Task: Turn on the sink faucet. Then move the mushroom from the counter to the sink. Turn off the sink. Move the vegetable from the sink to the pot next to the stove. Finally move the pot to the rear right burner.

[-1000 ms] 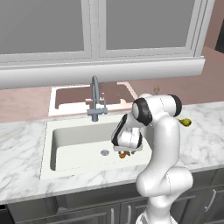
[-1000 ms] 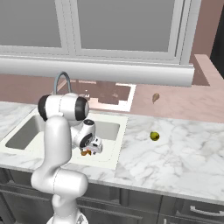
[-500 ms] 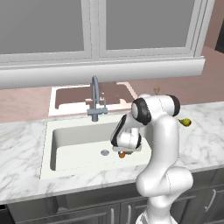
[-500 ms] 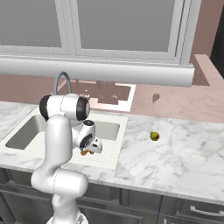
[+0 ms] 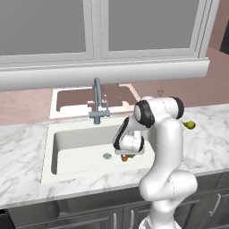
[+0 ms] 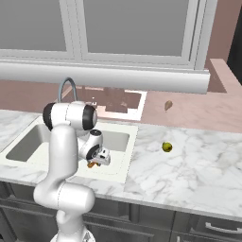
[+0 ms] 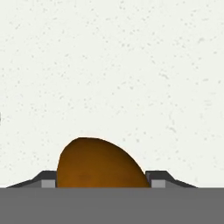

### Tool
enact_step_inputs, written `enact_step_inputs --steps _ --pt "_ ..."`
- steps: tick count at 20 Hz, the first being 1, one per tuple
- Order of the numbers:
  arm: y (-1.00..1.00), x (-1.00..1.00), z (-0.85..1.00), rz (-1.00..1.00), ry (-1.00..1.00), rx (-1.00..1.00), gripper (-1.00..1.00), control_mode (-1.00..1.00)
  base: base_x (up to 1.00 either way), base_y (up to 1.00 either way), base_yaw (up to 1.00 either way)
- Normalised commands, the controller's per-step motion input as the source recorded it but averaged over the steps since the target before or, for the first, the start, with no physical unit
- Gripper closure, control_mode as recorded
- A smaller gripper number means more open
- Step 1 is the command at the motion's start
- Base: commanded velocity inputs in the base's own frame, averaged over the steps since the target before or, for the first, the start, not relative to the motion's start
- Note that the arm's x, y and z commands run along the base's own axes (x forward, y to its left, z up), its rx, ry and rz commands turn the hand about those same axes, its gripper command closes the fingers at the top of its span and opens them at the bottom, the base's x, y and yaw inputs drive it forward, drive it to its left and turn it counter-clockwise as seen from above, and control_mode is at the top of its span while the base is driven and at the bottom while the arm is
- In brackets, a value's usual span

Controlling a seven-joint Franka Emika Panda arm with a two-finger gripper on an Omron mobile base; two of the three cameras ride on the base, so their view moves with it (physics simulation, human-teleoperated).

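While the claw (image 7: 100,183) hangs low inside the sink (image 5: 80,150), its fingertips (image 7: 49,179) flank the brown mushroom (image 7: 98,164) on both sides; whether they grip it, cannot tell.

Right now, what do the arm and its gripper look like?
The arm is glossy white, built of rounded tubular links with dark bands at the joints, rising from a bulbous white base. No cables show, but small dark markings do. The gripper has a white hand; in the hand view its two fingertips are small, grey and blocky.
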Motion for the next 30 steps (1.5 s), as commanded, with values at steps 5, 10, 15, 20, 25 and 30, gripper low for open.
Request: enact_step_inputs --steps 5,10,15,20,25,30 --pt "0.00 -0.12 0.12 0.00 -0.06 0.00 1.00 -1.00 0.00 0.00 0.00" --pt "0.00 -0.16 0.37 0.00 -0.06 0.00 1.00 -1.00 0.00 0.00 0.00" --pt "0.00 -0.14 0.40 0.00 -0.05 0.00 1.00 -1.00 0.00 0.00 0.00" --pt "0.00 -0.27 0.44 0.00 -0.07 0.00 1.00 -1.00 0.00 0.00 0.00" --pt "0.00 -0.27 0.52 -0.01 -0.04 0.00 1.00 -1.00 0.00 0.00 0.00" --pt "0.00 -0.16 0.59 -0.01 0.00 0.00 1.00 -1.00 0.00 0.00 0.00"
